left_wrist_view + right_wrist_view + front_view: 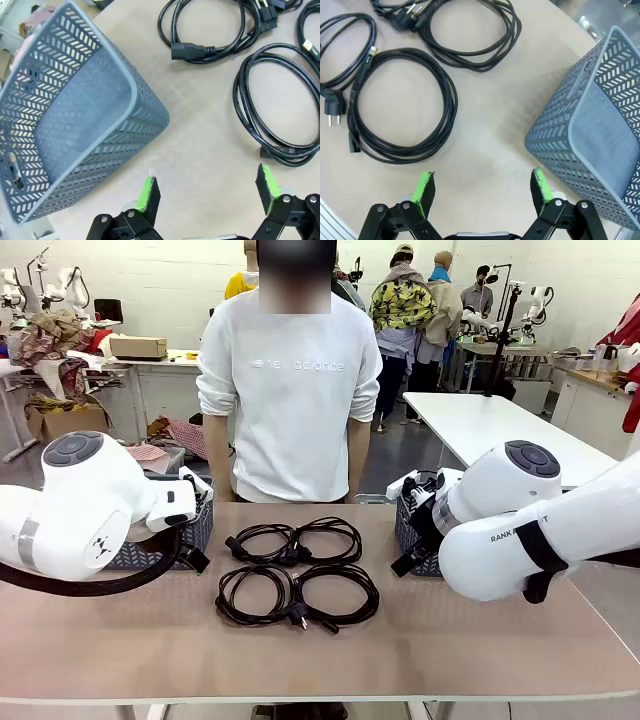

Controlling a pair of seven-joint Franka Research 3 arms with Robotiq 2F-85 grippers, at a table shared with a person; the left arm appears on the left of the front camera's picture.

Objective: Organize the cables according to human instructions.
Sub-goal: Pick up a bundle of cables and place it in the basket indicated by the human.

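Table [120, 650] is carrying everything, and a person [290, 390] is standing at its 12 o'clock edge with arms down. Two grey mesh baskets are sitting at the sides: left basket [132, 100] at 9 o'clock of the cords, right basket [560, 125] at 3 o'clock, both looking empty. The cables [292, 552] are lying at table centre as four black coils in a two-by-two block, neighbours touching or overlapping where they meet. Left tool [206, 175] is hovering over bare table with green pads spread wide, nothing between them, nearest coil at its 2 o'clock. Right tool [481, 174] is hovering likewise, pads spread wide and empty, nearest coil at its 10 o'clock. Handling guess: cords are looking light, limp and rubbery, so a coil is likely sagging and loosening when lifted, maybe dragging a neighbour along. Best pinching across the bundled strands on an outer arc, away from the overlaps; plugs [187, 50] are rigid but are leaving the loop dangling.
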